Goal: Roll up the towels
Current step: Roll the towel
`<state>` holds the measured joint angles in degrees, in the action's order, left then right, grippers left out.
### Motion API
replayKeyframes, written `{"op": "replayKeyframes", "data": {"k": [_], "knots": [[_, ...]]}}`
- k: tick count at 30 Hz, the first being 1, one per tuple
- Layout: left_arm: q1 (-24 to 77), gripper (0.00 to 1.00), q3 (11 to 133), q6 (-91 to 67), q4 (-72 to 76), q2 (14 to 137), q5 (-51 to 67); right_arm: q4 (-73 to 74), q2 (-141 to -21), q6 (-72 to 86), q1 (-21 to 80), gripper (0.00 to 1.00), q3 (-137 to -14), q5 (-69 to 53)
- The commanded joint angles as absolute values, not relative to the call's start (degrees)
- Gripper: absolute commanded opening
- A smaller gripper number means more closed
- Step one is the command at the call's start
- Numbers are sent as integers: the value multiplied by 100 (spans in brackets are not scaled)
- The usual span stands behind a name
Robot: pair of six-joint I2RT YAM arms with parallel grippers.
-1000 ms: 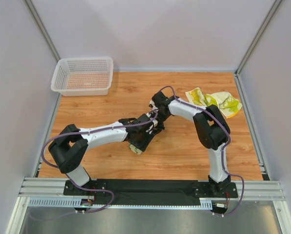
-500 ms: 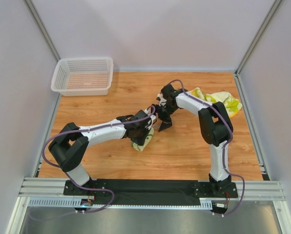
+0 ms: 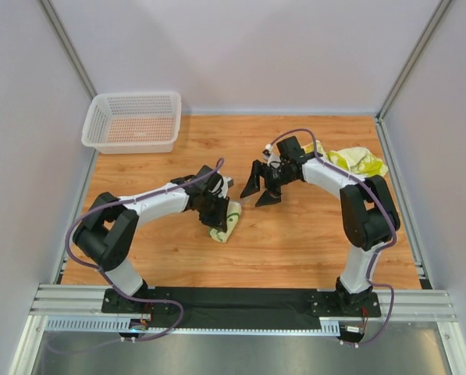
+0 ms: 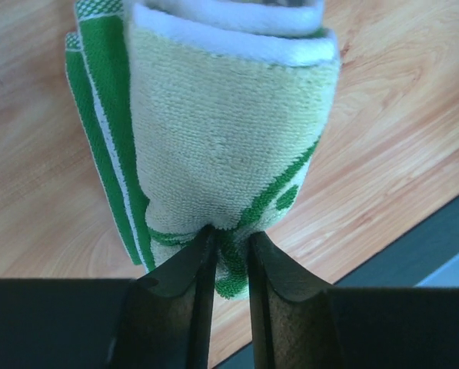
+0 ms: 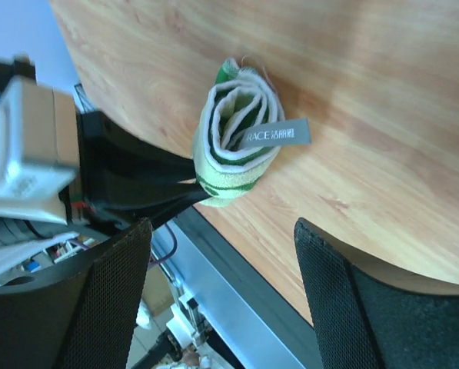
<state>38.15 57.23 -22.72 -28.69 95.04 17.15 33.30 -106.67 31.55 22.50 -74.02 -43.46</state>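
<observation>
One rolled towel (image 3: pixel 226 221) is seen near the middle of the table (image 3: pixel 295 242), wound into a short cylinder, its spiral end and a grey label (image 5: pixel 275 135) shown in the right wrist view. Its lower end is pinched between the nearly closed jaws of the left gripper (image 4: pixel 229 242). Whether the roll rests on the wood or is lifted just clear cannot be told.

The right gripper (image 3: pixel 259 190) is held just beside the roll, apart from it, its jaws spread wide and nothing between them.

At the far right, a crumpled heap of towels (image 3: pixel 353 160) is left unrolled; their number cannot be made out. A white mesh basket (image 3: pixel 131 95) stands in the far left corner.

The task is judged partly done: one roll is formed, and the heap is yet to be spread and rolled.
</observation>
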Motion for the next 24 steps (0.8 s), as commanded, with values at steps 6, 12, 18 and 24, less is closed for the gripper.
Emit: {"op": "replayKeyframes", "data": {"k": [6,12,18,24], "knots": [[3085,33,5282,-2786,-2575,9395,2794,2171,-10634,3682,2794,76,-6961,-4650],[2883,37,5107,-2874,-2408,9404,3067,1978,-11161,3814,3120,76,-7206,-4518],[2523,37,4799,-3032,-2013,9439,3550,1829,-11601,3823,3208,73,-7356,-4351],[2171,36,4386,-3233,-1442,9571,4112,1714,-11926,3700,3331,63,-7462,-4210]]}}
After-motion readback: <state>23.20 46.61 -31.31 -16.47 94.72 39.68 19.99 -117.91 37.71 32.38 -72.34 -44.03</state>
